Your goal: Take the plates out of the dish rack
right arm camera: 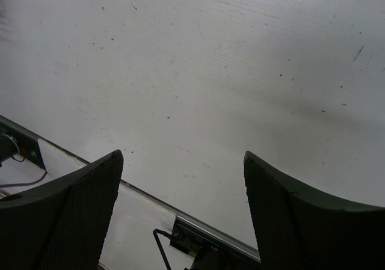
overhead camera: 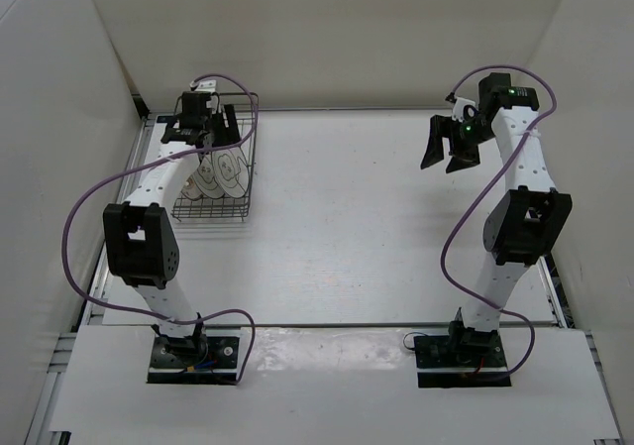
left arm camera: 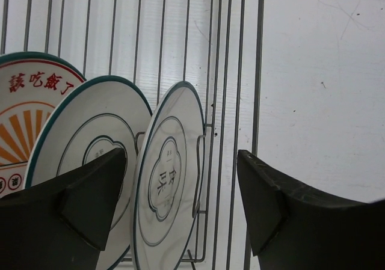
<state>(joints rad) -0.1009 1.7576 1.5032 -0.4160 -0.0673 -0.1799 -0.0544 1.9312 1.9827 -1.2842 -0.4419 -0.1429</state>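
The dish rack [overhead camera: 249, 158], a dark wire basket, sits at the table's far left. Three plates stand upright in it. In the left wrist view these are a white plate with a dark motif [left arm camera: 163, 186], a second white plate [left arm camera: 84, 135] behind it, and an orange-patterned plate [left arm camera: 24, 113] at the left edge. My left gripper [left arm camera: 181, 154] hangs open over the rack [left arm camera: 260, 71]. Its jaws straddle the nearest white plate, with a gap on each side. My right gripper [overhead camera: 444, 153] is raised at the far right, open and empty [right arm camera: 180, 156].
White walls close in the table on the left, back and right. A purple cable [overhead camera: 89, 197] loops off the left arm beside the rack. The right wrist view shows bare table [right arm camera: 240, 71] and the table's metal edge rail [right arm camera: 210, 231].
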